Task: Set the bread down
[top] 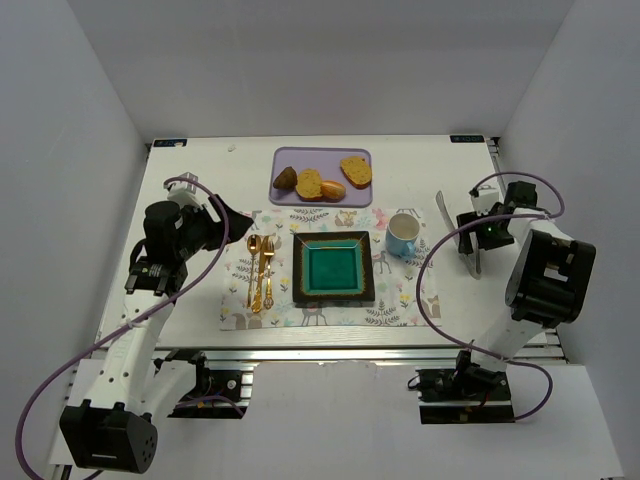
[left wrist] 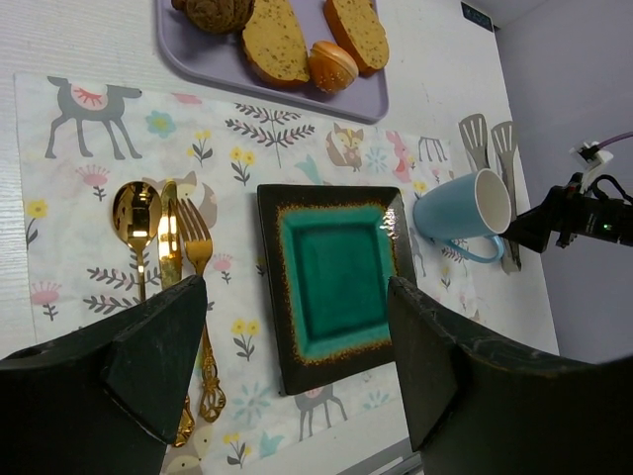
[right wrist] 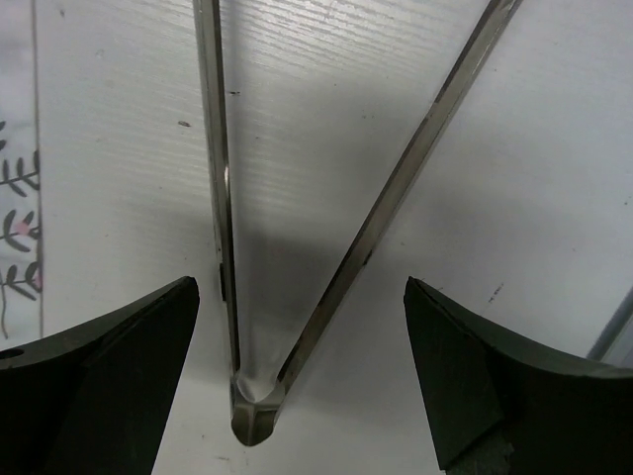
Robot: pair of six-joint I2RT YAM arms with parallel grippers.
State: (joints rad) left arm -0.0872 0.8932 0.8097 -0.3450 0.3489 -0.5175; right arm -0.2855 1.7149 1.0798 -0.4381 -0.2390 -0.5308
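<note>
Several breads lie on a purple tray [top: 360,190] at the back centre: a dark roll [top: 286,178], a slice [top: 309,183], a small bun [top: 332,189] and another slice [top: 356,170]. The tray [left wrist: 188,59] and bun [left wrist: 332,65] also show in the left wrist view. A green square plate [top: 334,268] sits on the placemat. My left gripper [top: 238,218] is open and empty, above the placemat left of the plate [left wrist: 336,277]. My right gripper [top: 468,226] is open, low over metal tongs [right wrist: 252,411], one finger on each side of their hinge end, not touching them.
A blue cup [top: 402,235] stands right of the plate, and the tongs [top: 472,255] lie on the bare table beyond it. Gold spoon, knife and fork [top: 260,270] lie left of the plate. White walls enclose the table.
</note>
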